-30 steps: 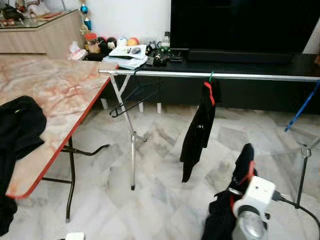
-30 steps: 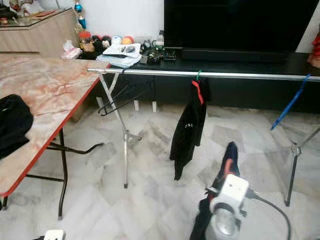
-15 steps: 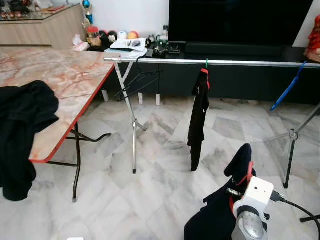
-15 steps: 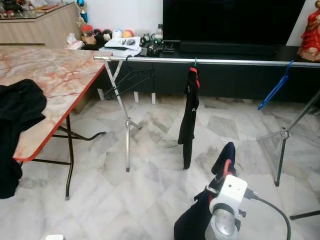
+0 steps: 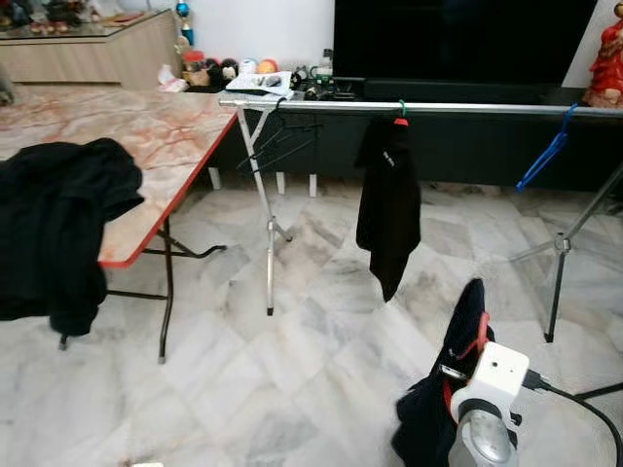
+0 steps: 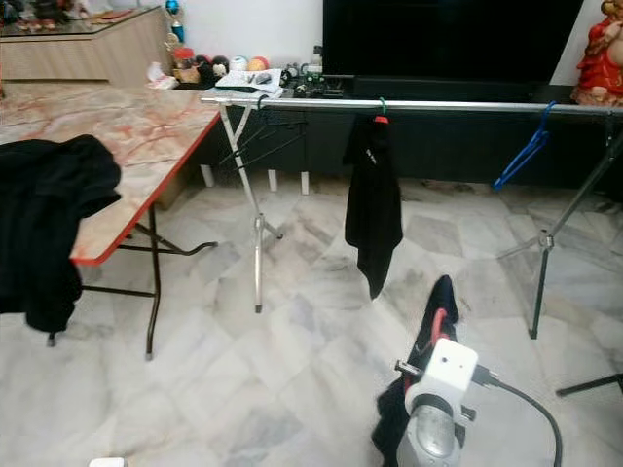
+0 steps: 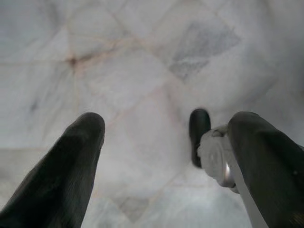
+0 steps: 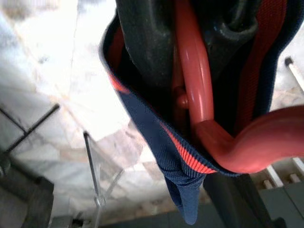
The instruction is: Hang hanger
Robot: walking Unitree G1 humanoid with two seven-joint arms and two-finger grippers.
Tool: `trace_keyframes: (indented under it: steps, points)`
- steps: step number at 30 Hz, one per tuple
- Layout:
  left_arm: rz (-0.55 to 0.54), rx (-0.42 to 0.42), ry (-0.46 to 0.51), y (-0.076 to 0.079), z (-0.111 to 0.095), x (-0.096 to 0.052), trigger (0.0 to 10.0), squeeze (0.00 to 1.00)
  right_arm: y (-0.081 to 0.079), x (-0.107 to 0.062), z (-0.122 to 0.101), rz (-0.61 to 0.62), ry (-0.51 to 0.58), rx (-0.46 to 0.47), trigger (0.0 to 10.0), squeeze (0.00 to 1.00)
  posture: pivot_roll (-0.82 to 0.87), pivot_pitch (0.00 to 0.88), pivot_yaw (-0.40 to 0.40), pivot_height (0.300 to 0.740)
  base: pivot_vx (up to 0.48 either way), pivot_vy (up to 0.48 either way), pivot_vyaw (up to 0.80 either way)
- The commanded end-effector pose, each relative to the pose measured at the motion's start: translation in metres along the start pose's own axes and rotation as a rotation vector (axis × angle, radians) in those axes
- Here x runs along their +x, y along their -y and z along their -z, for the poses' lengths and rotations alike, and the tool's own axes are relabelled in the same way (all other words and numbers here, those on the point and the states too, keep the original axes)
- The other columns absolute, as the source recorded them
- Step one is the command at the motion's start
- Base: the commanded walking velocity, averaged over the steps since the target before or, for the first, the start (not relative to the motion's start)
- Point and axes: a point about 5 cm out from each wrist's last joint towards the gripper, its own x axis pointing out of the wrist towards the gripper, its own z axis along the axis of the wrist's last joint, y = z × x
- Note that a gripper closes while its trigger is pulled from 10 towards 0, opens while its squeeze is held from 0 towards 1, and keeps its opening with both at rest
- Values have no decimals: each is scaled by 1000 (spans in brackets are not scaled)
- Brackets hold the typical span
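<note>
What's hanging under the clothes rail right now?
Under the clothes rail: an empty black hanger near its left end, a black garment on a green-hooked hanger at mid-rail, and an empty blue hanger to the right. The garment covers its own hanger's frame.

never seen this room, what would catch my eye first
A long silver rail spans the room, with a black shirt hanging near its middle and a blue hanger further right. Close by, the right hand grips a red hanger carrying a dark garment.
</note>
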Motion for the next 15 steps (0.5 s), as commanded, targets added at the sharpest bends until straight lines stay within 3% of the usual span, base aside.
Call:
trace_keyframes:
  steps: [1, 15]
  points:
    - [-12, 7, -14, -4, 4, -2, 10000, 0, -2, 1, -10, -2, 43, 7, 10000, 0, 39, 61, 60, 740, 0, 0, 0]
    - [-8, 16, 12, -8, -1, -2, 10000, 0, -4, 2, -9, -11, 36, 1, 10000, 0, 41, 58, 62, 740, 0, 0, 0]
